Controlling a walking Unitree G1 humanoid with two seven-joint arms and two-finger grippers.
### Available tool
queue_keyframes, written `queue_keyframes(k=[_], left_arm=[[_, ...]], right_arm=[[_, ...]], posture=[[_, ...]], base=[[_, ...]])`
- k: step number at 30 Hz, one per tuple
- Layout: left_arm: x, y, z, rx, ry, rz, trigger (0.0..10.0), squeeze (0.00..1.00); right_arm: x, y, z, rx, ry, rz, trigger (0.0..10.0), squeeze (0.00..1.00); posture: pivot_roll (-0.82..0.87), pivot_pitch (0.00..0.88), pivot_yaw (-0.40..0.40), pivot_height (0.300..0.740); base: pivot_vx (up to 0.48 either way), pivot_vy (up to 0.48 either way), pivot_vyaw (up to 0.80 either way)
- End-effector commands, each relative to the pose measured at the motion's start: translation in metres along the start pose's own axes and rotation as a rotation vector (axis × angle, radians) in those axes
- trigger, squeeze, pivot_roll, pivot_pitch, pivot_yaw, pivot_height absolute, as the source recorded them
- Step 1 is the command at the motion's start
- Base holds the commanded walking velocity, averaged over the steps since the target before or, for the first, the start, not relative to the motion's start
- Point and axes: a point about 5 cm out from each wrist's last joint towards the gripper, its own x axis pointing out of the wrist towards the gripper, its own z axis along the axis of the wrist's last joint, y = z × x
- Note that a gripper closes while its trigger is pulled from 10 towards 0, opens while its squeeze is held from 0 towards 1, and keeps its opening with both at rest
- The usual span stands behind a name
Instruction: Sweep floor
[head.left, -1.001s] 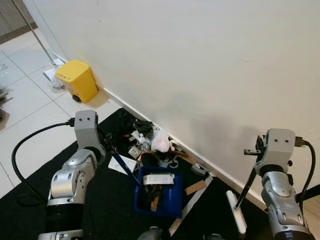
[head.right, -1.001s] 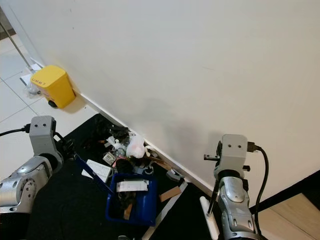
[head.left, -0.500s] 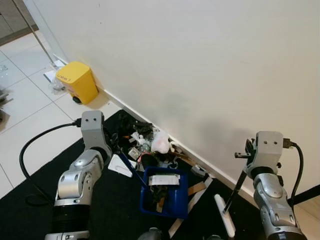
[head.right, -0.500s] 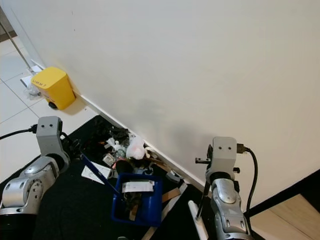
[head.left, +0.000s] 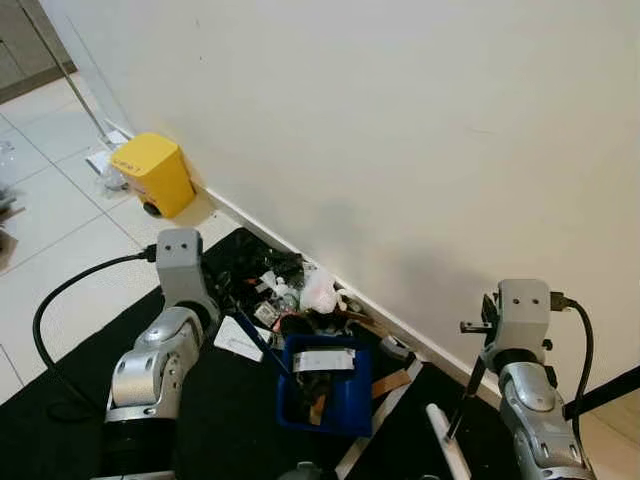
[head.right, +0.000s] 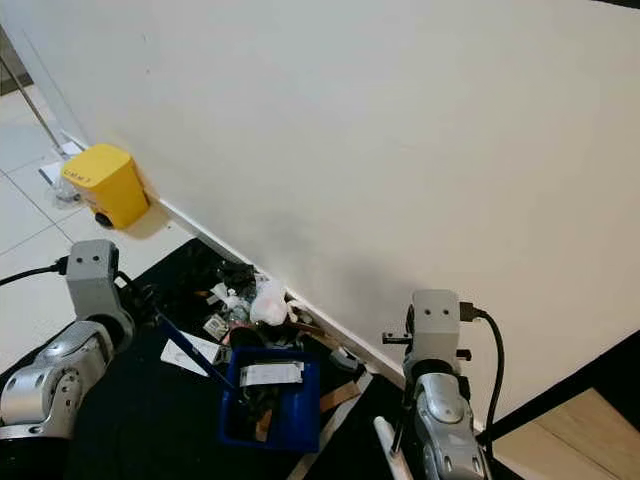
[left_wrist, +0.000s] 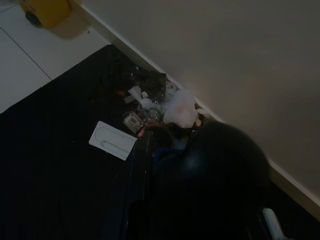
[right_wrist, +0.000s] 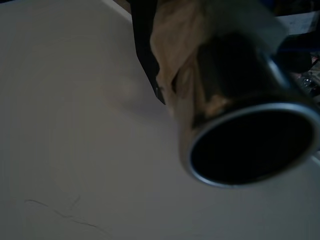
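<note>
Two arms are at work, one on each tool. Low in the left of the head view, the left gripper (head.left: 222, 305) sits at the upper end of the blue dustpan handle (head.left: 258, 340); its fingers are hidden behind the wrist, so I cannot tell how tightly they close, though the handle runs straight from them down to the blue dustpan (head.left: 322, 385) at bottom centre. That pan rests on the black mat (head.left: 70, 400) with its mouth toward the litter pile (head.left: 300, 290), which I take to be so that the rubbish can be pushed straight in; some card and scraps already lie inside it. Down in the lower right, the right gripper (head.left: 478, 368) is on a thin dark broom pole (head.left: 462, 405) that slants down to a white broom head (head.left: 445, 455) on the floor near the bottom edge; the grip itself is out of sight there too. The pile is heaped against the white wall (head.left: 420, 130) and its skirting, between the two arms, where sweeping would naturally trap it. A white card (head.left: 238, 338) lies flat just left of the pan. A yellow bin (head.left: 152, 175) stands against the wall at upper left, well apart from the mess.
</note>
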Motion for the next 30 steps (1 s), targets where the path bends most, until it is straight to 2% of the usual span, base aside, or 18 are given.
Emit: queue_keyframes(k=[1, 7, 20, 30], left_arm=[[-0.004, -0.002, 0.005, -0.016, -0.056, -0.021, 10.0, 0.00], [-0.005, -0.002, 0.001, -0.024, -0.054, -0.021, 10.0, 0.00], [0.007, -0.014, 0.013, -0.043, -0.097, -0.061, 10.0, 0.00], [0.013, -0.015, 0.014, -0.049, -0.082, -0.068, 10.0, 0.00]], right_arm=[[0.000, -0.008, 0.007, -0.021, -0.042, -0.040, 10.0, 0.00], [-0.001, -0.010, 0.008, -0.031, -0.054, -0.053, 10.0, 0.00], [0.009, -0.014, 0.014, 0.009, -0.073, -0.093, 10.0, 0.00], [0.013, -0.018, 0.018, 0.012, -0.095, -0.122, 10.0, 0.00]], posture=[[-0.01, 0.113, 0.049, 0.740], [-0.02, 0.096, 0.047, 0.740], [-0.05, 0.037, 0.066, 0.740], [-0.05, 0.012, 0.086, 0.740]], base=[[0.000, 0.000, 0.00], [0.000, 0.000, 0.00], [0.000, 0.000, 0.00], [0.000, 0.000, 0.00]])
